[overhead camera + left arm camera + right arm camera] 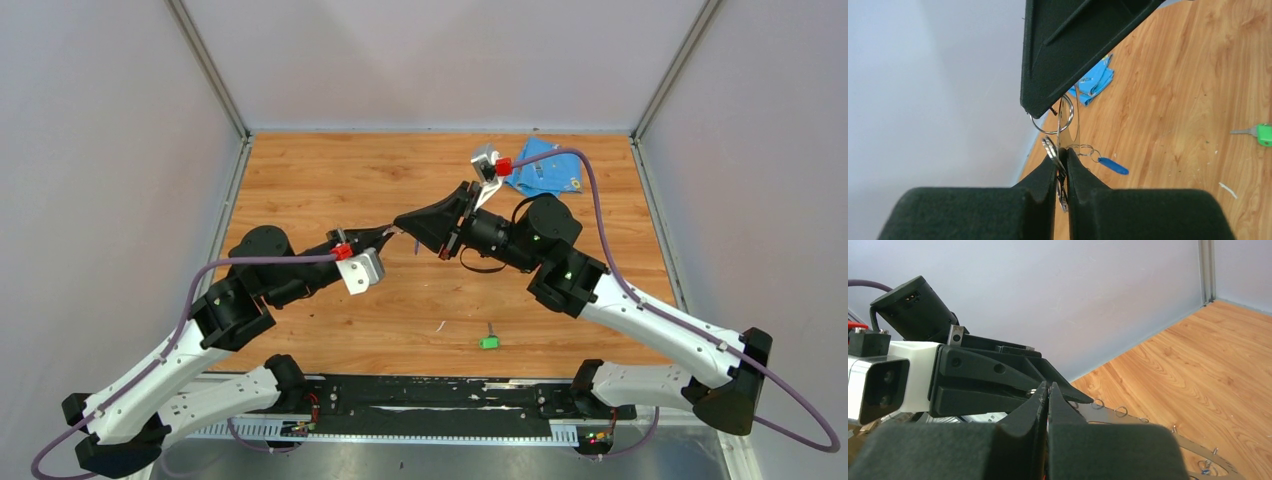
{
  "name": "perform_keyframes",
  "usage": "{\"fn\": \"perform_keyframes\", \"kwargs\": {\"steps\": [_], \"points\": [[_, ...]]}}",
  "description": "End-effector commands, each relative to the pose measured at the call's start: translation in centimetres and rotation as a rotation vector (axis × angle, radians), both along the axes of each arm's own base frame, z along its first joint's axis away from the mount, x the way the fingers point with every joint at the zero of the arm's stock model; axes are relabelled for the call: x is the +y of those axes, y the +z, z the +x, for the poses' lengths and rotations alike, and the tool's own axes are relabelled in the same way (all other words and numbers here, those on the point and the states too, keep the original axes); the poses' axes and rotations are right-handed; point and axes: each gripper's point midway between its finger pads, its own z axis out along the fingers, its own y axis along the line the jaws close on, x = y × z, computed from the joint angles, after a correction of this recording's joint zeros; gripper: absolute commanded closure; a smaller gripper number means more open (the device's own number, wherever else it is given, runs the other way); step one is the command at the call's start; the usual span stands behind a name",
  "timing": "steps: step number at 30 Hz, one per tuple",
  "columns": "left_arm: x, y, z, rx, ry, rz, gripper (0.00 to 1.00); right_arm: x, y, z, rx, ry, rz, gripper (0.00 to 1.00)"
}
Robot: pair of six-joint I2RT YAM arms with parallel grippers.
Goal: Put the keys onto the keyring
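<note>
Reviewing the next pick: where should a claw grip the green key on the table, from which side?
The green key lies flat on the table, thin shaft pointing away from the robot. Probably grip its wider plastic head from straight above, jaws across its sides.

We see the left hand (385, 236) and right hand (405, 223) meeting tip to tip above the counter (320, 180). A green-headed key (489, 341) lies alone near the front edge; a light-blue cloth (541, 170) sits in the far right corner.
</note>
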Motion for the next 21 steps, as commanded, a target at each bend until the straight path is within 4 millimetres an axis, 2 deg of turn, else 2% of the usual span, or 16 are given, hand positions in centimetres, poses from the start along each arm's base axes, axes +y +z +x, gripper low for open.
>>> {"fn": "perform_keyframes", "kwargs": {"steps": [1, 4, 7, 9, 11, 14, 17, 18, 20, 21], "points": [[0.1, 1.2, -0.5, 0.034, 0.000, -0.069, 0.83, -0.7, 1.2, -0.8, -0.034, 0.016, -0.001, 1.00], [0.2, 1.2, -0.6, 0.090, 0.013, -0.104, 0.77, -0.9, 1.3, -0.8, -0.036, 0.016, -0.006, 1.00], [0.3, 1.1, -0.2, 0.130, 0.043, -0.121, 0.80, -0.9, 1.5, -1.0, -0.038, 0.019, -0.016, 1.00], [0.4, 1.2, 0.1, 0.134, 0.058, -0.124, 0.85, -1.0, 1.5, -1.1, -0.037, 0.023, -0.020, 1.00], [0.3, 1.0, 0.0, 0.135, 0.051, -0.125, 0.85, -1.0, 1.5, -1.2, -0.034, 0.029, -0.022, 1.00], [-0.3, 0.4, -0.9, 0.140, -0.005, -0.107, 0.72, -0.8, 1.2, -1.4, -0.024, 0.045, -0.027, 1.00], [-0.6, 0.0, -1.4, 0.137, -0.045, -0.094, 0.70, -0.7, 1.2, -1.5, -0.016, 0.054, -0.027, 1.00], [-0.7, -0.1, -1.4, 0.138, -0.047, -0.094, 0.70, -0.7, 1.1, -1.5, -0.014, 0.057, -0.028, 0.99], [-0.8, -0.4, -1.3, 0.131, -0.050, -0.080, 0.80, -0.6, 1.0, -1.7, -0.006, 0.067, -0.027, 1.00], [-0.9, -0.5, -1.3, 0.128, -0.052, -0.075, 0.90, -0.5, 1.0, -1.8, -0.004, 0.074, -0.028, 1.00]]}}
